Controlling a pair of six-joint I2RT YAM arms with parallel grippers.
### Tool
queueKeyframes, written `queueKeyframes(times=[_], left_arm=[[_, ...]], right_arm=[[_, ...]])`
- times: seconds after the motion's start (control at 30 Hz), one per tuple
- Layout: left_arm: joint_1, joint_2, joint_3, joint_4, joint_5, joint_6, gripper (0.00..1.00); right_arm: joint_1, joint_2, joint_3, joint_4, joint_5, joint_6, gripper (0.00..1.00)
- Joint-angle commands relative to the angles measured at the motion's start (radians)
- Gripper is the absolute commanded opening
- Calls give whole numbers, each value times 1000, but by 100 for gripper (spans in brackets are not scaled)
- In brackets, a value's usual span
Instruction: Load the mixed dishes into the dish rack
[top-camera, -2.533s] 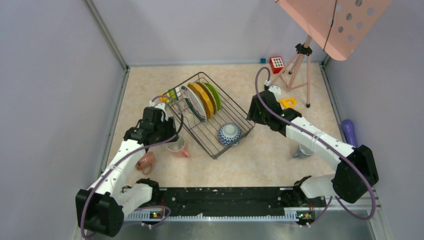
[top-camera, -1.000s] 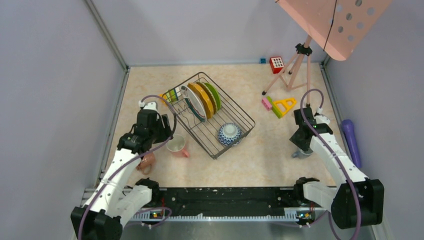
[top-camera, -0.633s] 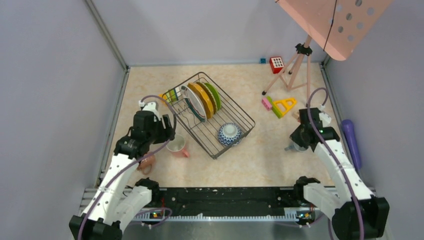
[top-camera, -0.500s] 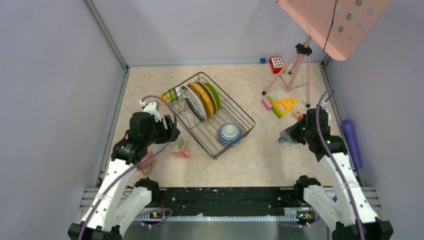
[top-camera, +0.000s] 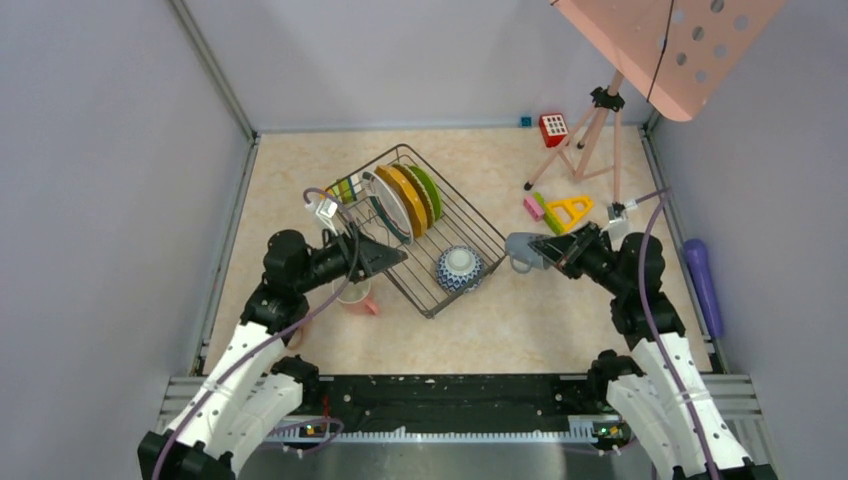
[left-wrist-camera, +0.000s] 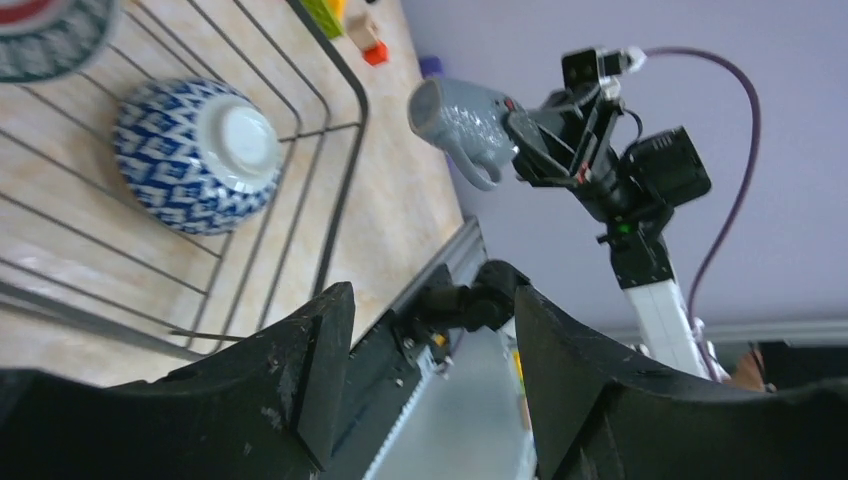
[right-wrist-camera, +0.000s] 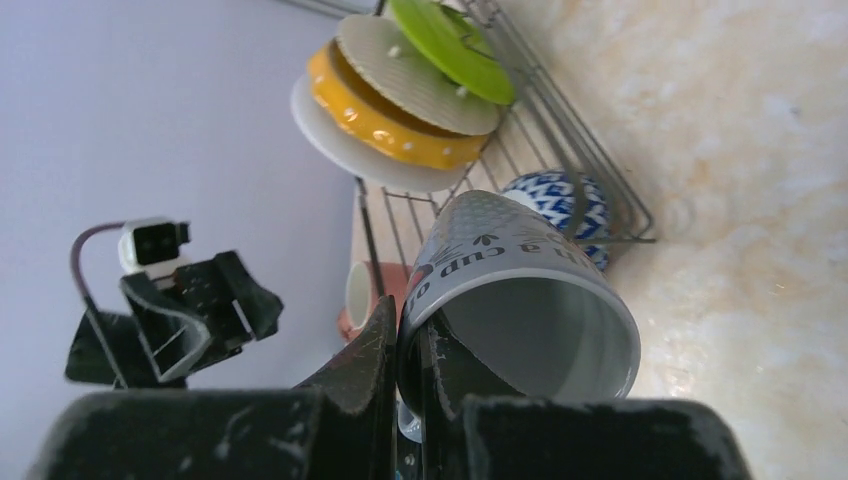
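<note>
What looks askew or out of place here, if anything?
Nothing looks spilled or broken. The grey-blue mug hangs tipped on its side in the air, its wall pinched by the right gripper, near the dark wire dish rack. The blue-white patterned bowl sits upside down in the rack, which suits draining.

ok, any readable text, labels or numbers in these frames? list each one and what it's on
"a cup o": printed on the side of the grey mug held in the right claw. The rest is hidden behind a claw finger.
Small marks above that line on the mug: too blurred to read.
Red block with white squares: too small to read.
Plates and bowl: no text.
</note>
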Motion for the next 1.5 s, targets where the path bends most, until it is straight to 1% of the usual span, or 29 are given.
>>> queueKeyframes(times=[0.0, 0.1, 0.17, 0.23, 0.33, 0.4, 0.47, 0.6, 0.77, 0.9, 1.03, 1.13, 1.23, 1.3, 1.37, 1.47], left_arm=[[-117, 54, 56, 222, 54, -141, 65], [-233, 116, 85, 277, -5, -160, 64], [-299, 163, 95, 344, -27, -197, 64], [-348, 206, 114, 401, -39, -222, 63], [-395, 243, 142, 422, -75, -214, 63], [-411, 259, 154, 423, -96, -197, 63], [-417, 283, 167, 422, -104, -189, 60], [-450, 356, 195, 436, -97, -194, 59], [-495, 426, 209, 460, -116, -207, 60], [-505, 444, 201, 479, -156, -208, 61], [-517, 482, 227, 499, -173, -221, 63], [-540, 521, 245, 515, -196, -230, 63], [-561, 560, 252, 573, -207, -261, 62], [-580, 579, 270, 568, -227, -259, 61], [-599, 591, 295, 530, -256, -238, 58], [-618, 589, 300, 518, -315, -222, 47]], right_arm=[[52, -29, 75, 210, -101, 58, 0], [97, -26, 88, 238, -97, 64, 0], [129, -29, 80, 290, -96, 77, 0], [155, -34, 67, 330, -82, 100, 0], [171, -18, 66, 353, -78, 112, 0], [175, -1, 68, 369, -87, 117, 0], [177, 13, 72, 386, -97, 119, 0], [177, 40, 99, 400, -110, 106, 0], [179, 55, 66, 536, -128, 157, 0], [181, 71, 43, 591, -136, 175, 0], [183, 101, 16, 678, -161, 206, 0], [191, 126, 13, 711, -179, 217, 0], [199, 136, 9, 730, -186, 218, 0], [203, 136, 0, 753, -188, 230, 0], [206, 132, -13, 788, -185, 243, 0], [206, 130, -22, 804, -185, 247, 0]])
